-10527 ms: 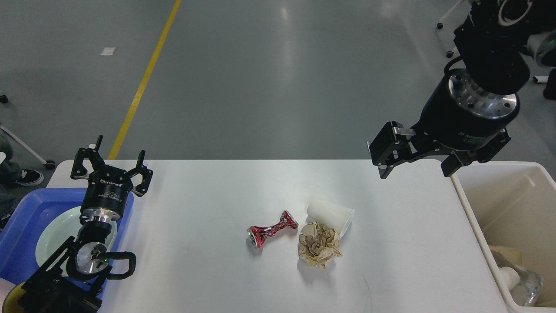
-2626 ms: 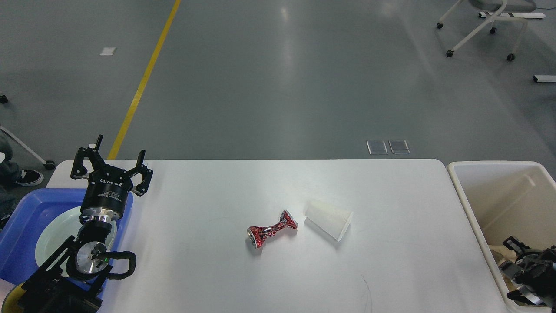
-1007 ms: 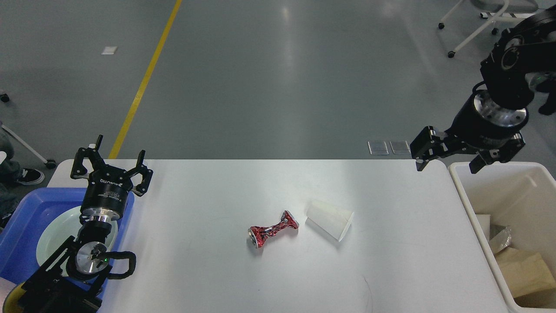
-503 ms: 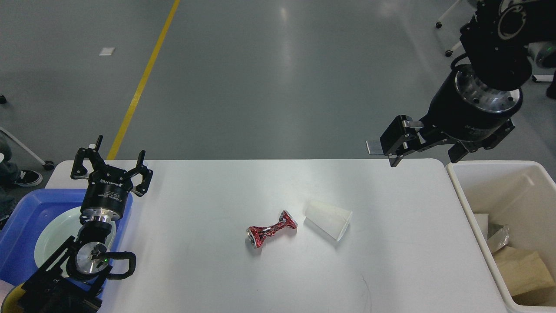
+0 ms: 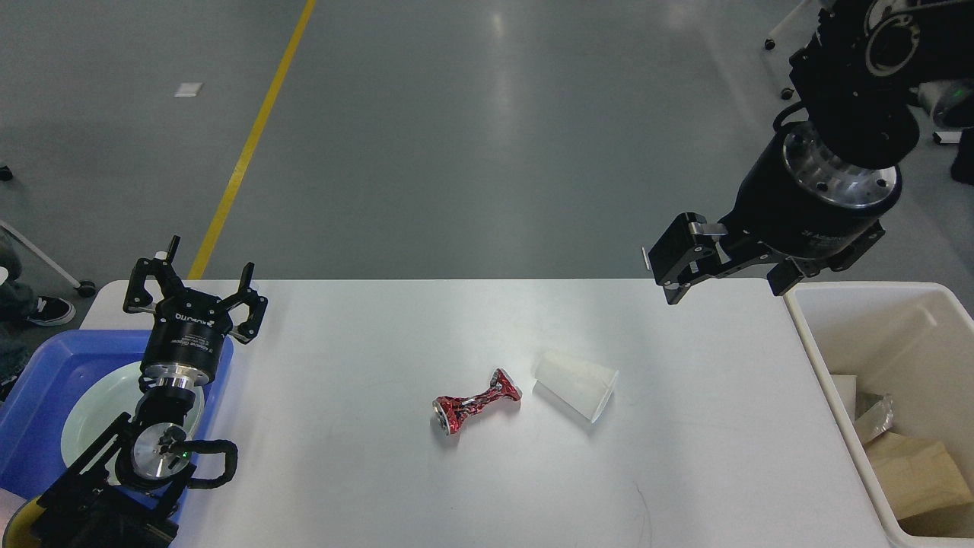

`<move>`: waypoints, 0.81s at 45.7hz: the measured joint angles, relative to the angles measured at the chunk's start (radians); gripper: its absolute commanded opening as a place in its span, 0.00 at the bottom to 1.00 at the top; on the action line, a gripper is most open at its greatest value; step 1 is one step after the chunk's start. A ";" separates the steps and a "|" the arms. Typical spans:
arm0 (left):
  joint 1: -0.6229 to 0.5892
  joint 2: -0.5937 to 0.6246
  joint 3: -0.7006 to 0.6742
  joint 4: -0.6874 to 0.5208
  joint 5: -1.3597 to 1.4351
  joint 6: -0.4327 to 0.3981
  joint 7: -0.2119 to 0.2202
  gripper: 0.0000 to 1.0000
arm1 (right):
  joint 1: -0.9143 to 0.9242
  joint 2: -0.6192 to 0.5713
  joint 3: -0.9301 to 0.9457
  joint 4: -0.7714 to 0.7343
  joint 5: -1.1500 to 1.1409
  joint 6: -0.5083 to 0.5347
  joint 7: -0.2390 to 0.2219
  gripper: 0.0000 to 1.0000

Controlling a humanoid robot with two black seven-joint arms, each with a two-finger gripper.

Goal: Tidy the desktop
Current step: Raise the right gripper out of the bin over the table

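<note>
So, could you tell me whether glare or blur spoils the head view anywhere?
Head view: sharp throughout, no motion blur on the right hand; a soft pale sheen lies on the desktop and a streak of reflected light on the floor; the can and cup cast faint shadows.

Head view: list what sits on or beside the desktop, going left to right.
Blue tray holding a pale plate → left claw → crushed red can → tipped white cup → right claw → cream bin.

crushed can [image 5: 477,402] left of cup [image 5: 576,385], mid desktop [image 5: 380,472]; bin [image 5: 825,380] right.
</note>
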 measured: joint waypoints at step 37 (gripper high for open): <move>0.000 -0.001 0.000 0.000 0.000 0.000 0.000 0.96 | -0.247 0.022 -0.003 -0.056 0.727 -0.327 0.005 1.00</move>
